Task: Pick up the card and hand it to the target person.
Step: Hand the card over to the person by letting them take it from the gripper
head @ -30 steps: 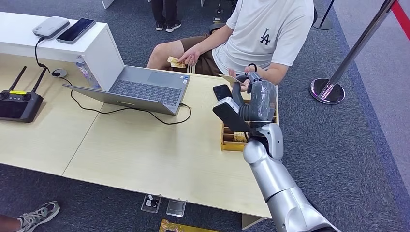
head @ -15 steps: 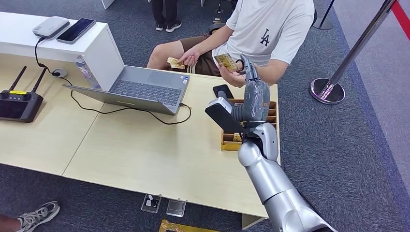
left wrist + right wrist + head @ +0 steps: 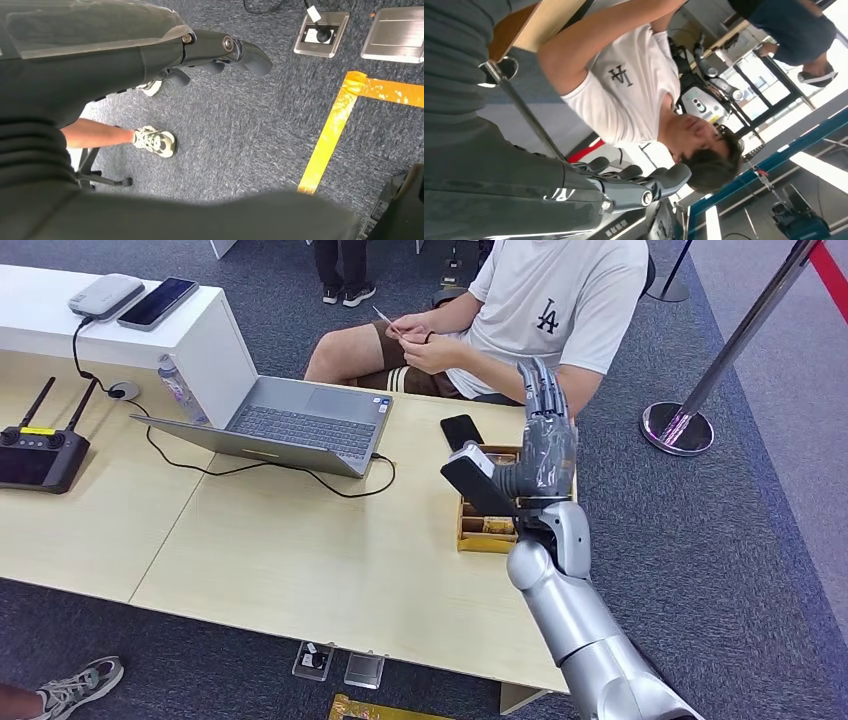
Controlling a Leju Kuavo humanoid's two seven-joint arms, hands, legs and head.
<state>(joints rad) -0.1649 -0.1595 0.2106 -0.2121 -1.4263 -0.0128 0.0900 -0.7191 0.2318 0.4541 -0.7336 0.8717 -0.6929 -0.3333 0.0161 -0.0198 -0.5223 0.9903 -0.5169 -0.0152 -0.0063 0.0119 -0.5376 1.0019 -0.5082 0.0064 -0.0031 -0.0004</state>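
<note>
Resting between the seated person's two hands (image 3: 415, 337), the card (image 3: 384, 316) shows as a thin pale sliver held above the lap, well apart from the robot. On that evidence, the hand-over is judged complete.

Right hand (image 3: 545, 435): raised upright at the far edge of the table (image 3: 300, 560), fingers extended and apart, holding nothing. The right wrist view shows those fingers (image 3: 634, 187) straight and unloaded, with the person's white shirt (image 3: 624, 95) beyond.

Left hand (image 3: 220, 52): hanging low over the carpet, fingers loosely spread, nothing in it.

Directly beneath the raised right arm sits a wooden card box (image 3: 487, 525), with a dark phone (image 3: 461, 431) just beside it on the table. A laptop (image 3: 290, 425) and its cable lie further toward the left arm's side.

Risks noted:
- Lowering the arm straight down could catch the box rim or sweep the phone, since the box lies under the hand and the phone close beside it.
- Extended fingers stand near the person's elbow; a forward drift could make contact.
- A fresh grasp attempt is unwarranted, the card being already delivered.
</note>
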